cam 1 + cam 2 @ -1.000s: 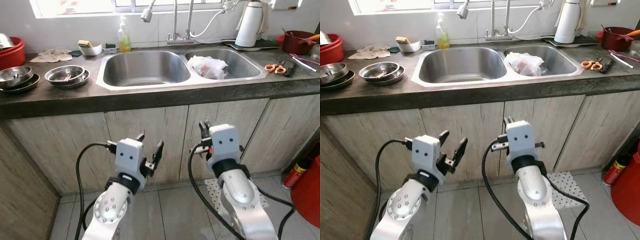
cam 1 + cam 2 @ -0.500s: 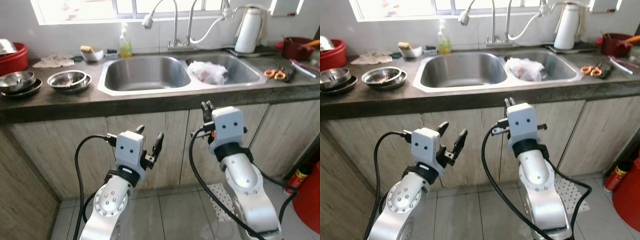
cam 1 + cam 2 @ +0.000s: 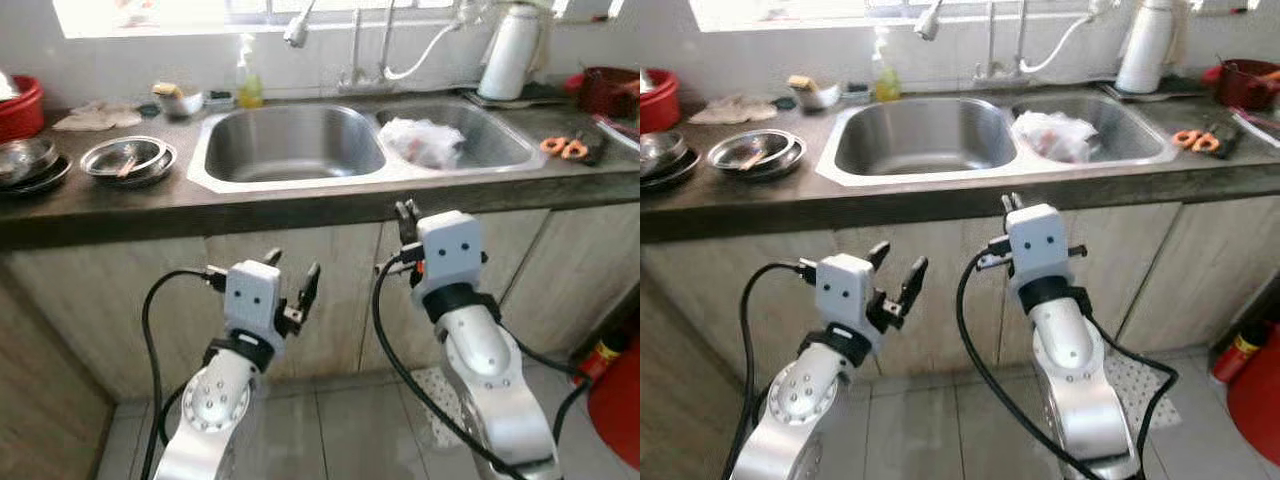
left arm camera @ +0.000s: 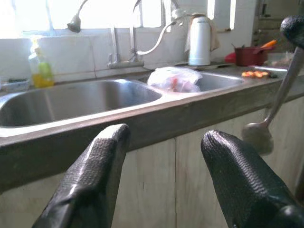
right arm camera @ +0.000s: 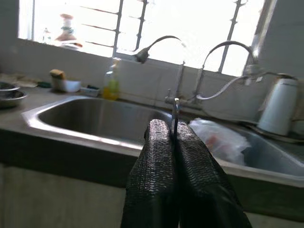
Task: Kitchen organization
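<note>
Right gripper (image 3: pixel 405 212), jaws closed on a spoon (image 4: pixel 259 137), has risen since a second ago to the counter (image 3: pixel 120 205) edge, likely heading for the sink (image 3: pixel 200 165). Left gripper (image 3: pixel 292 268) hangs open, lower. A plastic bag (image 3: pixel 425 140) fills the right basin; steel bowls (image 3: pixel 128 158) sit well left. The counter lip is in the way.

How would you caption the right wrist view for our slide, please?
Right gripper shut on a thin metal utensil, facing the double sink.

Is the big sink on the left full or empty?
Empty. The left sink basin shows bare shiny metal, with no dishes or water visible. The right basin holds a plastic bag.
</note>
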{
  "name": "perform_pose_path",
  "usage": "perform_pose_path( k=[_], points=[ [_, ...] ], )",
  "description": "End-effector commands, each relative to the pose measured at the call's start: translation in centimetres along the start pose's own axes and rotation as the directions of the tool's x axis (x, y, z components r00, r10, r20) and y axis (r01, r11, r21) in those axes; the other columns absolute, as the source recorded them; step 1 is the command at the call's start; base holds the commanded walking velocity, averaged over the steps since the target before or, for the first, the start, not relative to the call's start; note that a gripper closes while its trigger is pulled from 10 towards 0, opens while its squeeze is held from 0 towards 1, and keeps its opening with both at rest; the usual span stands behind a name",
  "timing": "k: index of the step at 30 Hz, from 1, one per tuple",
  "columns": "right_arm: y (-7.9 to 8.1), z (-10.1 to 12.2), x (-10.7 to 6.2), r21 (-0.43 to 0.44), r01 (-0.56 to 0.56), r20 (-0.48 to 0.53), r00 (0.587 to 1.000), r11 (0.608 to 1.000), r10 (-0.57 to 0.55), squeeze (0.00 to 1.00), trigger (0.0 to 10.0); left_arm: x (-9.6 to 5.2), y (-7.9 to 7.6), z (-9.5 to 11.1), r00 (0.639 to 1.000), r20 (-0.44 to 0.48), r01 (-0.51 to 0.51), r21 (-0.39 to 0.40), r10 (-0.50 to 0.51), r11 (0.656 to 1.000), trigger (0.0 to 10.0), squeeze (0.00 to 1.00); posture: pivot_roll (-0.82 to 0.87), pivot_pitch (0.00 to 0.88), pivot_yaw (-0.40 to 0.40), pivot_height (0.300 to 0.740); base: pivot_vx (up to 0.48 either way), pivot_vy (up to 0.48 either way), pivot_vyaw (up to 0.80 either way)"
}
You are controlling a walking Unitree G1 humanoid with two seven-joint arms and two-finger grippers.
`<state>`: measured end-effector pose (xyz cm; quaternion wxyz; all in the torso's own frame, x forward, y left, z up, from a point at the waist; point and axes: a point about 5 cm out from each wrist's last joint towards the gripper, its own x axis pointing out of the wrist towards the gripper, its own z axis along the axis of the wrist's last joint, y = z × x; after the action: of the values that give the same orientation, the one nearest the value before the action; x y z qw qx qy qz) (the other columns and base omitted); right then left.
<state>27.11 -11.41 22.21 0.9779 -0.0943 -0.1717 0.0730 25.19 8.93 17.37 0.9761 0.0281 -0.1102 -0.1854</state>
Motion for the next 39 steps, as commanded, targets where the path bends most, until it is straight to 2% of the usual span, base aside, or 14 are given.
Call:
perform_pose_path(
  k=[1,13,19,24,31,39],
  points=[
    [-0.3,0.9,0.0,-0.012,0.005,0.049,0.999,1.000,-0.004,0.00,10.0,0.1,-0.3,0.0,1.000,-0.002,0.009,0.002,-0.009,1.000,10.0,0.00,0.14,0.000,-0.012,0.740,0.296,0.000,0.00],
    [-0.5,2.2,0.7,-0.042,-0.004,0.116,0.993,0.999,0.009,0.00,10.0,0.1,-0.4,0.0,1.000,-0.001,0.009,0.006,-0.009,1.000,10.0,0.00,0.14,0.000,-0.023,0.740,0.313,0.000,0.00],
    [-0.5,5.2,1.8,-0.057,-0.023,0.273,0.961,0.998,0.038,0.00,10.0,0.1,-0.3,0.1,1.000,0.003,0.000,0.008,0.000,1.000,10.0,0.00,0.15,0.003,-0.024,0.740,0.319,0.000,0.00],
    [-0.5,6.0,2.1,-0.044,-0.033,0.314,0.948,0.998,0.045,0.00,10.0,0.1,-0.3,0.1,1.000,0.004,-0.002,0.009,0.002,1.000,10.0,0.00,0.15,0.003,-0.026,0.740,0.317,0.000,0.00],
    [-0.2,6.0,2.3,-0.041,-0.065,0.328,0.942,0.997,0.075,0.00,10.0,0.2,-0.3,0.2,1.000,0.010,-0.001,0.021,0.001,1.000,10.0,0.00,0.15,0.005,-0.028,0.740,0.316,0.000,0.00],
    [-0.3,5.6,2.2,-0.044,-0.065,0.318,0.945,0.997,0.076,0.00,10.0,0.0,-0.2,0.1,1.000,0.004,-0.001,0.023,0.001,1.000,10.0,0.00,0.15,0.011,-0.026,0.740,0.318,0.000,0.68]
  ],
)
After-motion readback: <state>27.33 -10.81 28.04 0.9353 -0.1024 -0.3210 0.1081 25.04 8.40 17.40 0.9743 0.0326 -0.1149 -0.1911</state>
